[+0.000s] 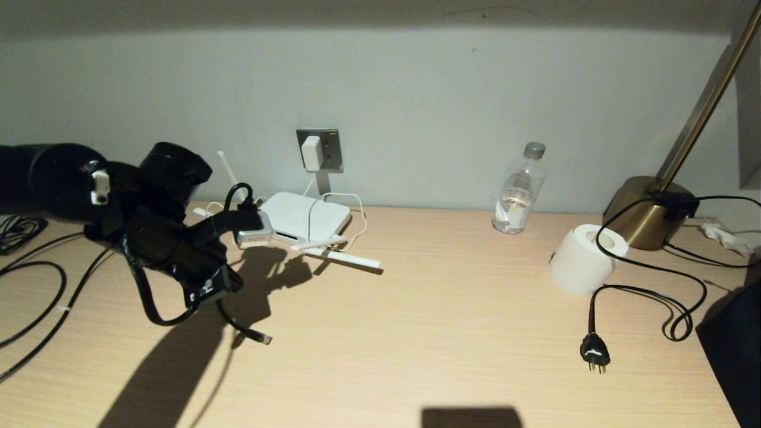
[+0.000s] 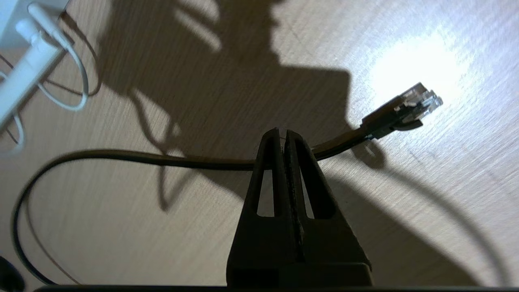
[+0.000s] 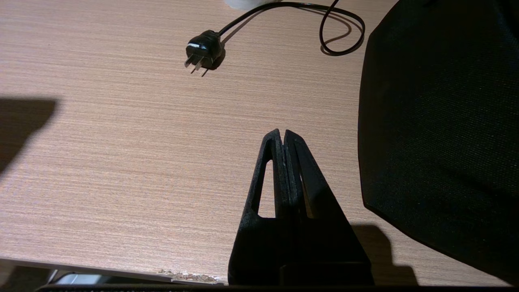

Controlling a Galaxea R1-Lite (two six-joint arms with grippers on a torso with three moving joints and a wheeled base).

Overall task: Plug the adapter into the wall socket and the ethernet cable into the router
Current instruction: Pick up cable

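Left gripper (image 2: 284, 136) at frame centre, fingers pinched tight on the ethernet cable (image 2: 170, 160), clear connector (image 2: 417, 103) free at upper right; right gripper (image 3: 282, 136) pressed closed, empty

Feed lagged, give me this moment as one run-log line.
adapter: in wall socket | left claw: shut on ethernet cable | router: cable unplugged | right claw: shut, idle

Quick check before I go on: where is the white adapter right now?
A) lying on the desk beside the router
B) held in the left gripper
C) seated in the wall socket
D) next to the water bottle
C: the adapter sits in the wall socket above the router, while the left gripper is shut on the ethernet cable.
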